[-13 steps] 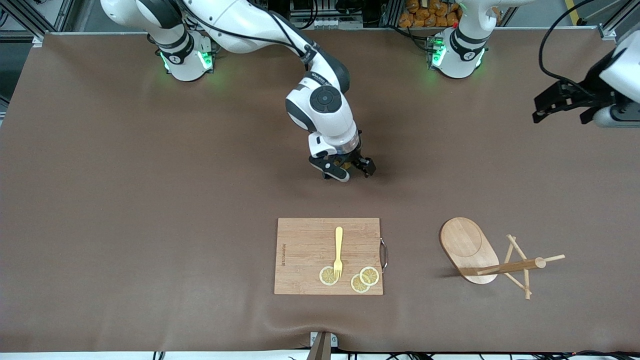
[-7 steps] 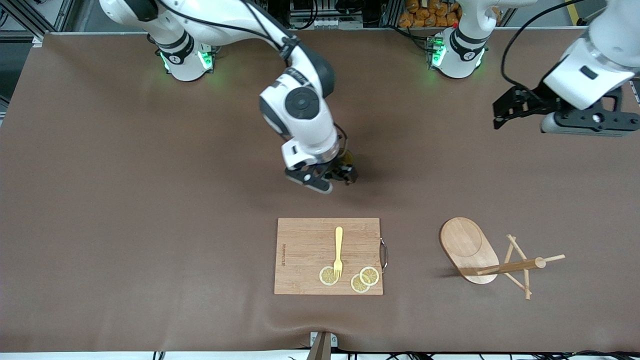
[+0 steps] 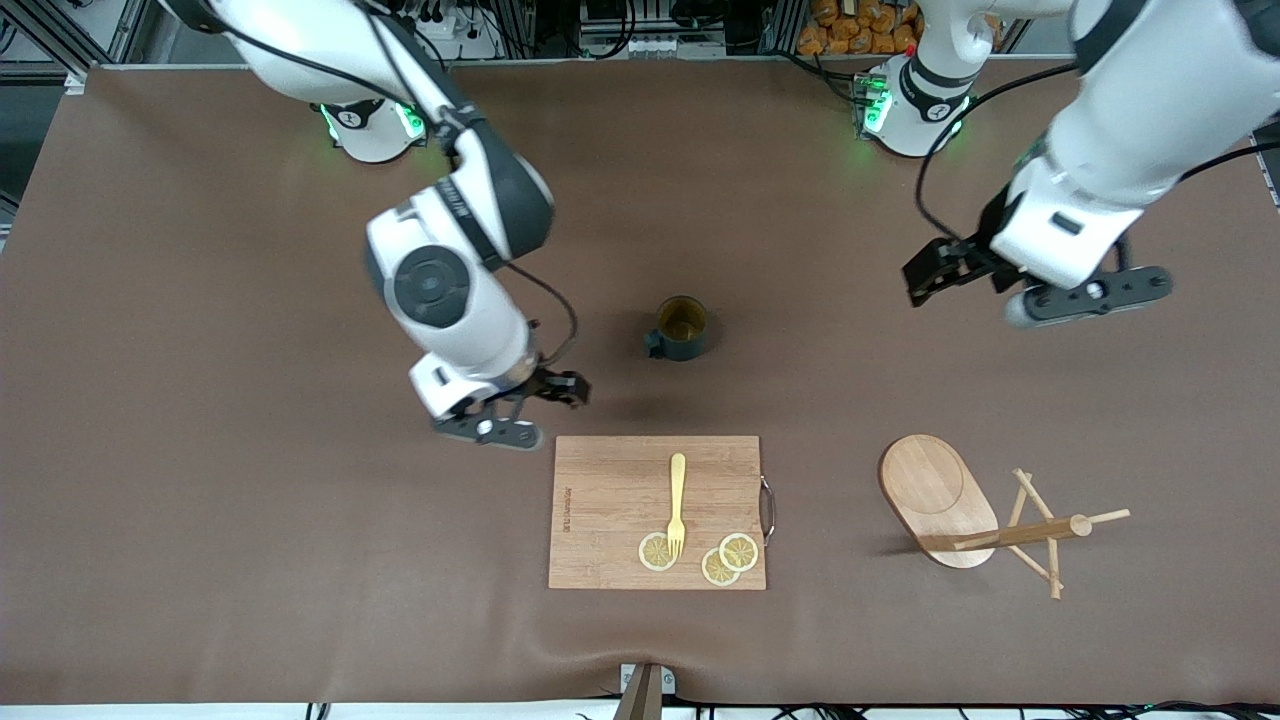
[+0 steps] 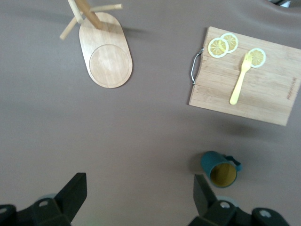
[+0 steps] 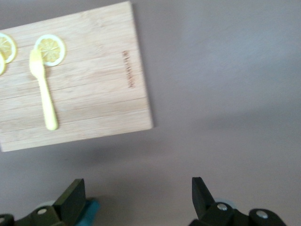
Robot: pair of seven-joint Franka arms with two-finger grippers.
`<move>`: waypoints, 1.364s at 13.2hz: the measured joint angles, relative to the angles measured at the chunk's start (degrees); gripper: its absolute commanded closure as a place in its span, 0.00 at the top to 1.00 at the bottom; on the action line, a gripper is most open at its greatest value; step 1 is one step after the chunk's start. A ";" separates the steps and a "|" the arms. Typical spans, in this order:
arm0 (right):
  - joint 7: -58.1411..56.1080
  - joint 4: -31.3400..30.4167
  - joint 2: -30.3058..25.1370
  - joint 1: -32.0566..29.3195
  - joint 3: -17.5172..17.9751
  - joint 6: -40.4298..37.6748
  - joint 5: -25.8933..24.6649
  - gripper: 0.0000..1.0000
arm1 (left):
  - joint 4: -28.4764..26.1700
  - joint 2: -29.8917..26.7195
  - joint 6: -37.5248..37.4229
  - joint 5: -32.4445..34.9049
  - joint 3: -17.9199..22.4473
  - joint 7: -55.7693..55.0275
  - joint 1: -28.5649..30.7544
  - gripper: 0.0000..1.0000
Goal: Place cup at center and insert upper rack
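Note:
The dark teal cup (image 3: 680,328) stands upright on the table's middle, yellowish inside, with nothing holding it. It also shows in the left wrist view (image 4: 220,169), and its edge shows in the right wrist view (image 5: 91,209). My right gripper (image 3: 540,405) is open and empty over bare table, beside the cup toward the right arm's end. The wooden mug tree (image 3: 940,500) sits toward the left arm's end, and its post (image 3: 1010,535) with pegs stands up from the oval base (image 4: 106,59). My left gripper (image 3: 935,272) is open and empty over bare table, apart from both.
A rectangular wooden cutting board (image 3: 655,510) lies nearer the camera than the cup. It carries a yellow fork (image 3: 677,500) and three lemon slices (image 3: 738,551), and has a metal handle (image 3: 767,508). The board also shows in both wrist views (image 4: 249,80) (image 5: 80,75).
My right gripper has let go of the cup, left it standing at the centre, and moved off toward the right arm's end. My left arm has swung in over the table.

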 measured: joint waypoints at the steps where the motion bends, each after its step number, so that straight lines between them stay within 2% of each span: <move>1: -3.91 -0.02 -0.74 -2.15 -0.03 -1.21 0.00 1.00 | 0.02 1.02 0.70 0.68 -0.04 -3.77 -1.73 1.00; 5: -19.11 -1.14 -4.03 -10.70 -0.02 -5.70 0.03 1.00 | -0.12 7.62 10.59 2.57 0.02 -20.63 -9.29 1.00; 8: -26.44 -5.87 -9.02 -14.44 -0.03 -7.23 0.03 1.00 | -0.09 14.73 18.17 7.10 0.08 -27.22 -13.29 1.00; 12: -27.80 -13.31 -19.52 -15.39 0.17 -10.50 -1.42 1.00 | 0.20 19.73 25.79 8.27 0.10 -31.77 -15.67 1.00; 15: -30.01 -15.69 -24.66 -15.99 -0.04 -13.12 -3.92 1.00 | 0.29 21.63 28.93 8.49 0.16 -35.17 -16.63 1.00; 18: -35.61 -15.91 -27.32 -17.28 -3.42 -15.32 -6.01 1.00 | 0.44 24.29 32.50 9.58 0.19 -39.59 -18.23 1.00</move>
